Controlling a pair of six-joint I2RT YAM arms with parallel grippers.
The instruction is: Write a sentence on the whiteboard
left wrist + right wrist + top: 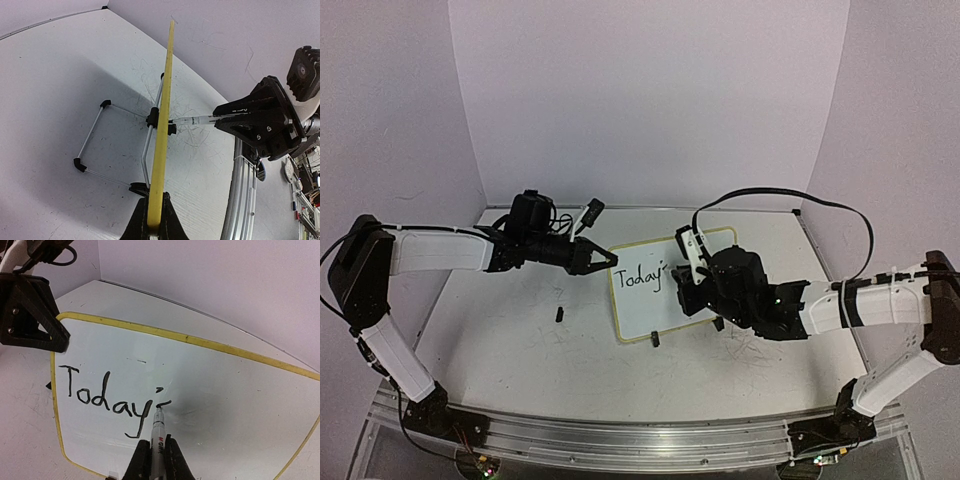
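The whiteboard (642,312) stands tilted at mid-table, its yellow rim edge-on (165,100) in the left wrist view. My left gripper (608,260) (155,198) is shut on the board's left rim. The sentence (638,278) (107,395) reads "Today'" with a short fresh stroke after it. My right gripper (688,292) (158,444) is shut on a white marker (158,432). The marker's black tip touches the board (235,390) at the end of that stroke. The left wrist view also shows the marker (197,120) reaching the board's face.
A small black piece (560,314) lies on the table left of the board. A wire stand (100,145) props the board from behind, with a black clip foot (655,340) at its front edge. An aluminium rail (620,435) runs along the near edge, and white walls enclose the table.
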